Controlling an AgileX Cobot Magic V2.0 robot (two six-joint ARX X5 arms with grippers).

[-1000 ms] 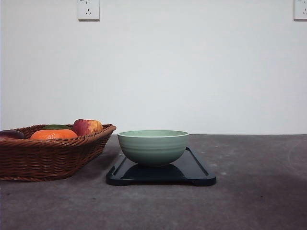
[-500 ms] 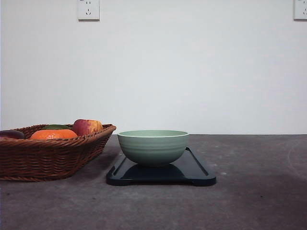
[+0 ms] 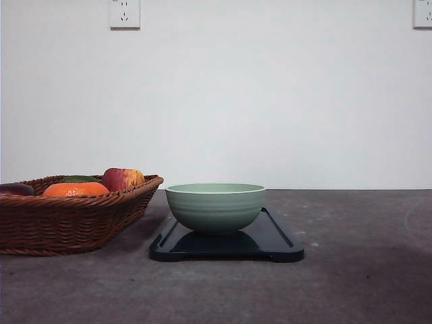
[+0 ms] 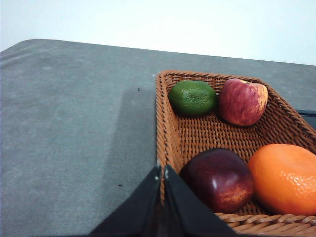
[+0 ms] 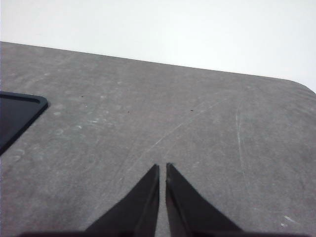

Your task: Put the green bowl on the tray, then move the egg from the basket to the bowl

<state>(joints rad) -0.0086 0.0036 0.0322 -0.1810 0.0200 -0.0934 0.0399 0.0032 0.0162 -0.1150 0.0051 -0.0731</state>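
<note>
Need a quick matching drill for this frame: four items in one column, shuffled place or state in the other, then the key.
Items:
1. green bowl
2. orange
3. tray
4. right hand

Place or state:
A. shut, holding nothing, above bare table
B. flat on the table, right of the basket
C. upright on the tray
D. lying inside the basket

Pairs: 1-C, 2-D, 3-B, 4-A

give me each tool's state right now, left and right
Left tool: closed, holding nothing, at the near rim of the basket.
Right tool: closed, holding nothing, over bare table.
</note>
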